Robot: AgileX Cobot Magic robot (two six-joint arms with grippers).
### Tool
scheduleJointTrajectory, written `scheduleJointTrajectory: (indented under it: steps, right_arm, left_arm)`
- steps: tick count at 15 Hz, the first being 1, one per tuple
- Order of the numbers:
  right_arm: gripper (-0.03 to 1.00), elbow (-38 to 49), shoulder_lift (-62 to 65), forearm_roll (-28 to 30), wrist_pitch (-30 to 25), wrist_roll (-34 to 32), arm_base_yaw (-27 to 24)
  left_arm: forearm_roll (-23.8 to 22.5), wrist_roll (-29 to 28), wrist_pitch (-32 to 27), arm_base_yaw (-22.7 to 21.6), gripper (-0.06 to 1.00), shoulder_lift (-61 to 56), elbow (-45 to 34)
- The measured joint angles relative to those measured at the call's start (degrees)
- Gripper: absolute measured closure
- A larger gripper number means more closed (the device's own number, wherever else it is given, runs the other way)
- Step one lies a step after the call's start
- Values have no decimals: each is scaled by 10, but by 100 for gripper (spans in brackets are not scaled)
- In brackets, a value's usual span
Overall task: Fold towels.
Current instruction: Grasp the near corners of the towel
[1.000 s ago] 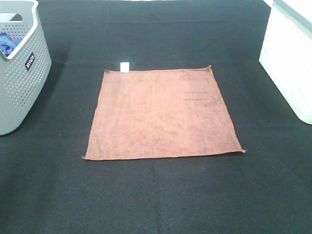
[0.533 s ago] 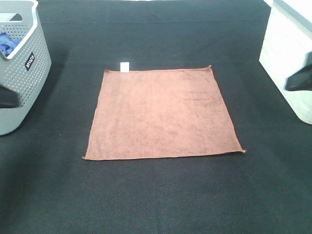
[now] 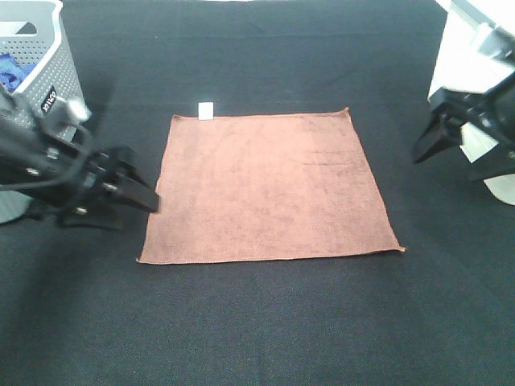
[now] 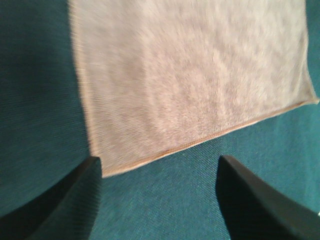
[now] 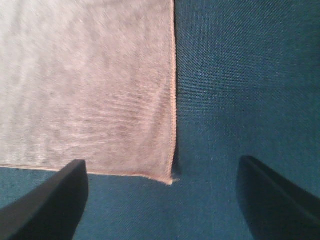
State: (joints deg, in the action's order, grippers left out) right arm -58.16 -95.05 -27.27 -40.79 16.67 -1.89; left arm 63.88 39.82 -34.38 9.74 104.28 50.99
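The reddish-brown towel (image 3: pixel 272 186) lies flat and square on the black table, with its white tag (image 3: pixel 206 110) at the far edge. My left gripper (image 3: pixel 137 212) is open and empty just off the towel's left edge, near the front left corner. In the left wrist view the towel (image 4: pixel 190 75) lies ahead of the open left gripper (image 4: pixel 160 159). My right gripper (image 3: pixel 448 165) is open and empty, off the towel's right edge and apart from it. In the right wrist view the towel's corner (image 5: pixel 167 175) sits between the spread fingers (image 5: pixel 55 195).
A grey perforated basket (image 3: pixel 44 92) holding a blue cloth (image 3: pixel 10 68) stands at the back left, close behind my left arm. A white container (image 3: pixel 471 68) stands at the right edge behind my right arm. The black table (image 3: pixel 265 322) stretches in front of the towel.
Both arms have come into view from the sides and moved in toward the towel's left and right edges. The towel has not moved.
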Motion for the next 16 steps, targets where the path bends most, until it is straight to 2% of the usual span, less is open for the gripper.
scheduleJointTrajectory:
  steps: [3, 7, 14, 16]
  right_arm:
    - [20, -19, -93, -56, -11, 62, -13]
    - [20, -20, -160, -113, -11, 131, -14]
    - [20, -21, -223, -246, -10, 230, -13]
    - [20, -37, -242, -278, -12, 254, 16]
  left_arm:
    - [0, -13, 31, 13, 24, 53, 31]
    - [2, -13, 60, 14, 24, 80, 43]
    - [15, -13, 46, 32, 24, 131, 78]
    - [26, -13, 28, 56, 24, 154, 108]
